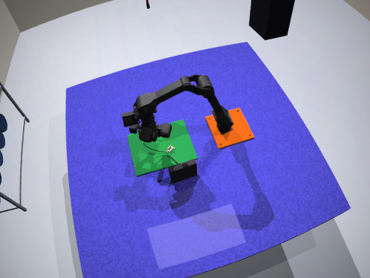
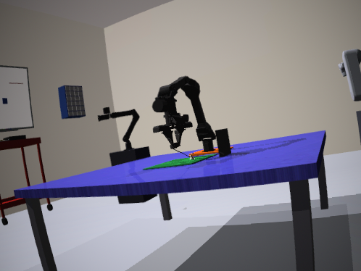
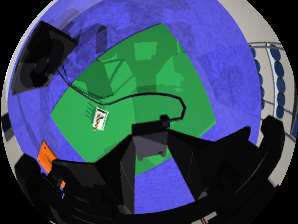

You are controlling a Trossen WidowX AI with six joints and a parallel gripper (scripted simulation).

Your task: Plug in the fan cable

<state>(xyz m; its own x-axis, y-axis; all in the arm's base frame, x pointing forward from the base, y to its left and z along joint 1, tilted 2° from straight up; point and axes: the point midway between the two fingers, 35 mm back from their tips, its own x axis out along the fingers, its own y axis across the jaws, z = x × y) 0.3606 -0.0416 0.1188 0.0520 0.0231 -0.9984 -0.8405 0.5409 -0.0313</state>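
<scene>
The green board (image 1: 182,130) (image 2: 159,166) (image 3: 165,50) lies flat on the table. The white four-pin header (image 1: 170,149) (image 2: 191,157) (image 3: 100,119) stands on it. My gripper (image 2: 174,146) (image 3: 149,135) is shut on the fan plug (image 3: 150,129), a small dark block between the fingertips. It holds the plug above the board, off to one side of the header and apart from it. In the top view the fingertips and plug are hidden by the arm. The cable (image 1: 154,149) (image 2: 182,151) (image 3: 147,94) runs in a loop from the plug to the black fan (image 1: 183,172) (image 2: 222,142) (image 3: 42,62).
The fan stands upright at the board's edge, close to the header. The arm's base sits on an orange plate (image 1: 243,130) (image 2: 198,153) (image 3: 46,156) beside the board. The cable passes low over the board near the header.
</scene>
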